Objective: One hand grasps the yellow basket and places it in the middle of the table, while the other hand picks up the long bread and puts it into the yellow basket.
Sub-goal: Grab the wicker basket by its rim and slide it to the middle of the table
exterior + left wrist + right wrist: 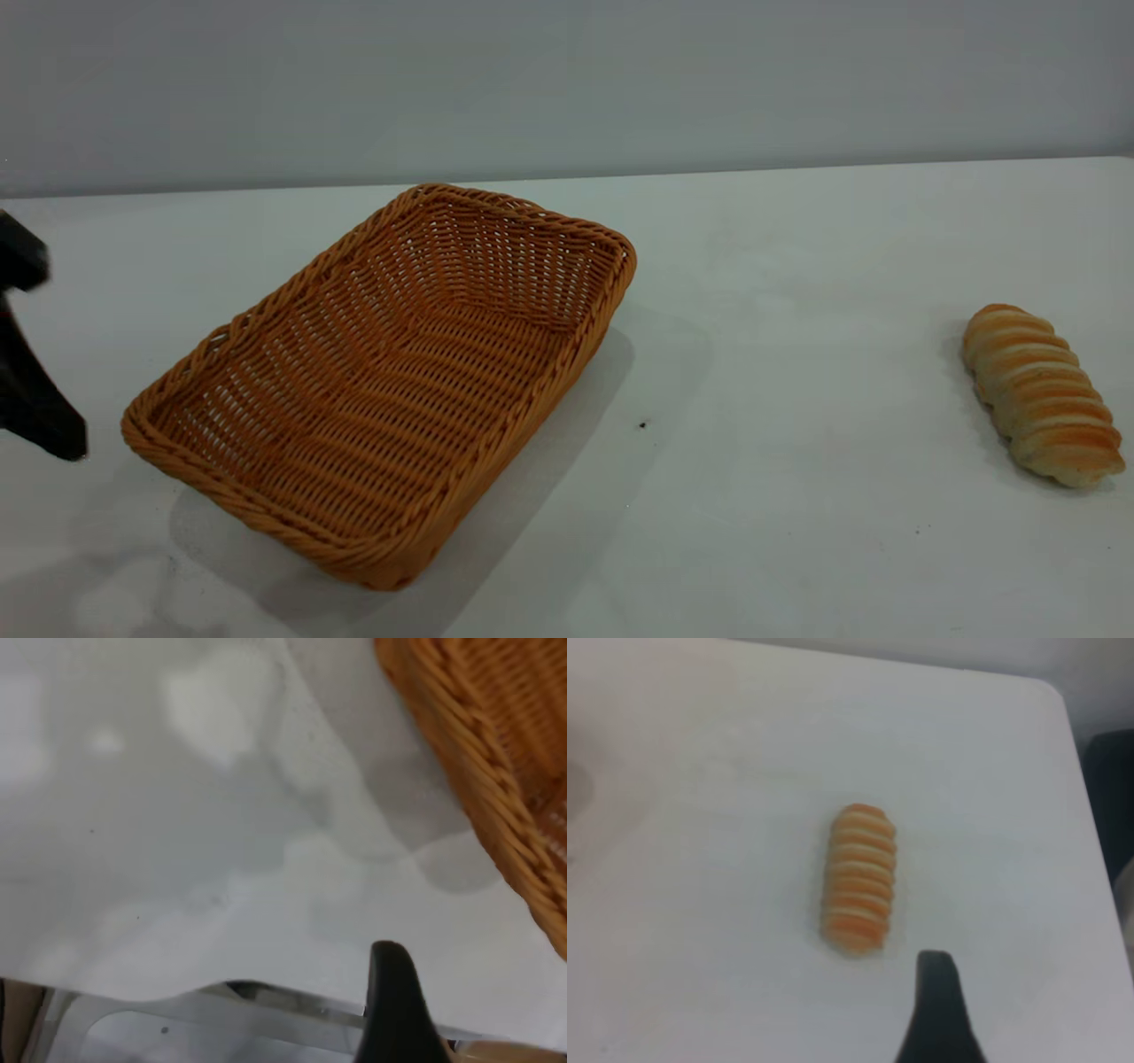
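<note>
- I see the yellow wicker basket [381, 390] resting on the white surface [797, 266] at about 9 o'clock from centre, lying askew.
- The long bread [1041, 394] lies at 3 o'clock, well apart from the basket.
- My left pincer [35, 390] hangs near the basket's 9 o'clock corner; its fingers are mostly open, though I cannot tell whether they are moving.
- My right pincer [939, 1010] hovers near the bread, touching nothing; I cannot tell its state.
</note>
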Available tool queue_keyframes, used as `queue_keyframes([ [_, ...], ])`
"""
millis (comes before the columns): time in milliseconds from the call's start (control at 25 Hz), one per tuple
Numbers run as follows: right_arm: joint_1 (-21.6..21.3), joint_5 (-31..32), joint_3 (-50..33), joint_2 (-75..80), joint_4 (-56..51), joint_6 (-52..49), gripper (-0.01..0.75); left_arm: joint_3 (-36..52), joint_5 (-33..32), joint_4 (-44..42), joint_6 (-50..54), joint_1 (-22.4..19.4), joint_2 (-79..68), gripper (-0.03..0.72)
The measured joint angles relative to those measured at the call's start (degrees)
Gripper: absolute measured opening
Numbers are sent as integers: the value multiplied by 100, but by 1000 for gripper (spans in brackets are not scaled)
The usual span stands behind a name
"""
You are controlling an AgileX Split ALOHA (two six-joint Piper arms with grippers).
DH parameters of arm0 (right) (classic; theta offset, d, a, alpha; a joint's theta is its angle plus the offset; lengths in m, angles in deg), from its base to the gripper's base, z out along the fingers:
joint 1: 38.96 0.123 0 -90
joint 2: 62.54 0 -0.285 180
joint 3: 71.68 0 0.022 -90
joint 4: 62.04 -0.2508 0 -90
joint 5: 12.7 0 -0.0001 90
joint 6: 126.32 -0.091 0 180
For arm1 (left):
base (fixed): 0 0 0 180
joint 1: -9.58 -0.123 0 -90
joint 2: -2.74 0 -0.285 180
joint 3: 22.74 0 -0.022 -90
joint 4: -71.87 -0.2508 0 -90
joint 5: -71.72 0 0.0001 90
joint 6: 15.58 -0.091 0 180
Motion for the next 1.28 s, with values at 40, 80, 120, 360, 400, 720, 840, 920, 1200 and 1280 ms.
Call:
queue_keyframes([
  [40, 54, -8, 0, 0, -28, 0, 592, -32, 57, 14, 5, 0, -130, 513],
  [80, 103, -21, 0, 0, -46, 0, 592, -71, 109, 25, 5, 0, -253, 513],
  [120, 150, -35, 0, 0, -51, 0, 592, -114, 136, 31, 10, 0, -374, 513],
  [360, 292, -34, 0, 0, -88, 0, 592, -474, 205, 349, 18, 0, -930, 513],
  [400, 359, -34, 0, 0, -91, 0, 592, -522, 205, 408, 18, 0, -1005, 513],
  [720, 737, -34, 0, 0, -40, -5, 592, -742, 125, 492, 26, 0, -1468, 513],
  [840, 744, -34, 0, 0, -41, -5, 592, -749, 152, 492, 48, 0, -1515, 513],
  [920, 744, -34, 0, 0, -41, -5, 592, -762, 223, 494, 85, 0, -1520, 513],
  [1200, 744, -36, 0, 0, -41, -5, 592, -779, 375, 534, 175, 0, -1860, 513],
  [1280, 744, -36, 0, 0, -41, -5, 591, -779, 446, 536, 181, 0, -1968, 513],
])
